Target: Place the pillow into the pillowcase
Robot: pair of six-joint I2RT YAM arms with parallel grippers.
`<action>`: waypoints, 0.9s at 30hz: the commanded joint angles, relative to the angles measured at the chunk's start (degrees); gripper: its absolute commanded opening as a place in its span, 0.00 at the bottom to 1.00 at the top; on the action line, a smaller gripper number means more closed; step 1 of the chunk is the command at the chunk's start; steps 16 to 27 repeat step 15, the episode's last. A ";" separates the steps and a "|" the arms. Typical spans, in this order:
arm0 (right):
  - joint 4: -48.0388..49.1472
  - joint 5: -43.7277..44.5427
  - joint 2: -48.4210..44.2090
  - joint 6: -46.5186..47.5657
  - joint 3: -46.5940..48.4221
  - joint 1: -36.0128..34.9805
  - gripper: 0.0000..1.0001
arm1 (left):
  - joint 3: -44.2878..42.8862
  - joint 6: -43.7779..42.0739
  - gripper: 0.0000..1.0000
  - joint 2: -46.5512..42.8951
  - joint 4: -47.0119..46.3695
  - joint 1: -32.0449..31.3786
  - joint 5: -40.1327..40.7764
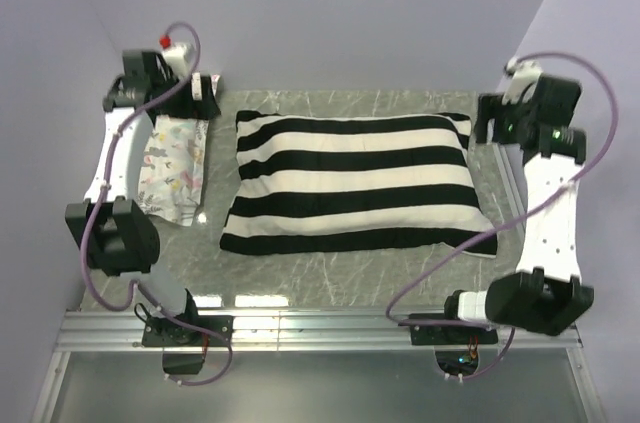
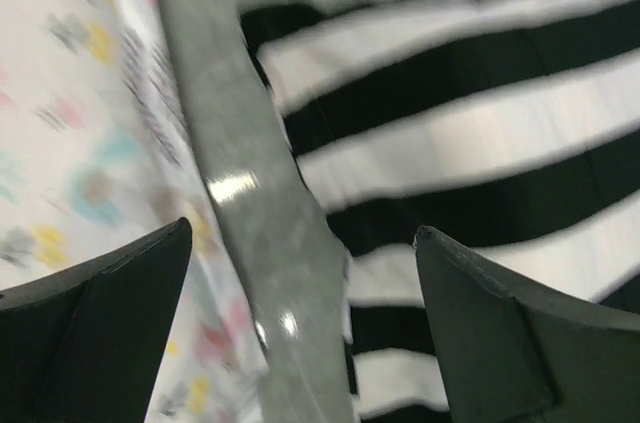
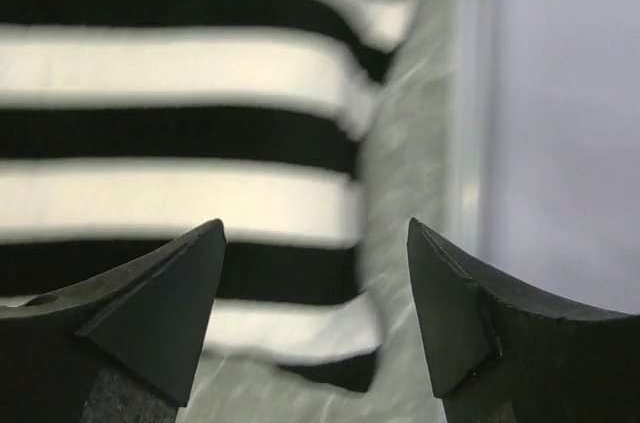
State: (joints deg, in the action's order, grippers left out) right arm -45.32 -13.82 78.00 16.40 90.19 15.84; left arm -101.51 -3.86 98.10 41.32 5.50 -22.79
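- Top external: the pillowcase [image 1: 355,183] lies flat in the middle of the tabletop [image 1: 330,278], stripes running side to side. It looks plump and full, and whatever fills it is hidden.
- At 9 o'clock of it sits the printed pillow [image 1: 175,168], just beside the case, with a bare strip of tabletop between them.
- The left arm reaches up to about 10 o'clock of the case, over the far end of the printed pillow.
- The right arm is up at about 2 o'clock, near the case's far right corner.
- Left wrist: the left fingers [image 2: 110,323] are spread wide with nothing between them. Under the gap runs the grey strip of tabletop, with the printed pillow at 9 o'clock and the stripes at 3 o'clock. The picture is blurred.
- Right wrist: the right fingers [image 3: 150,313] are spread wide too, gripping nothing. The case's right edge shows in the gap between them, with its corners at 12 and 6 o'clock and bare tabletop at 3 o'clock.
- Neither pair touches the fabric, so far as these views show.
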 commanded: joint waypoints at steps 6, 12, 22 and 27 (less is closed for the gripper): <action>-0.04 -11.22 -16.02 -3.39 -30.58 -2.74 0.82 | 34.41 -3.61 0.99 -17.41 -8.26 -11.09 9.58; 1.55 -10.61 -20.25 -4.54 -36.31 -4.15 0.82 | 38.85 -1.95 0.99 -18.56 -11.00 -14.11 9.69; 1.81 -9.82 -20.78 -4.45 -36.14 -4.76 0.82 | 37.10 -1.59 1.00 -19.00 -12.05 -14.72 9.60; 1.81 -9.82 -20.78 -4.45 -36.14 -4.76 0.82 | 37.10 -1.59 1.00 -19.00 -12.05 -14.72 9.60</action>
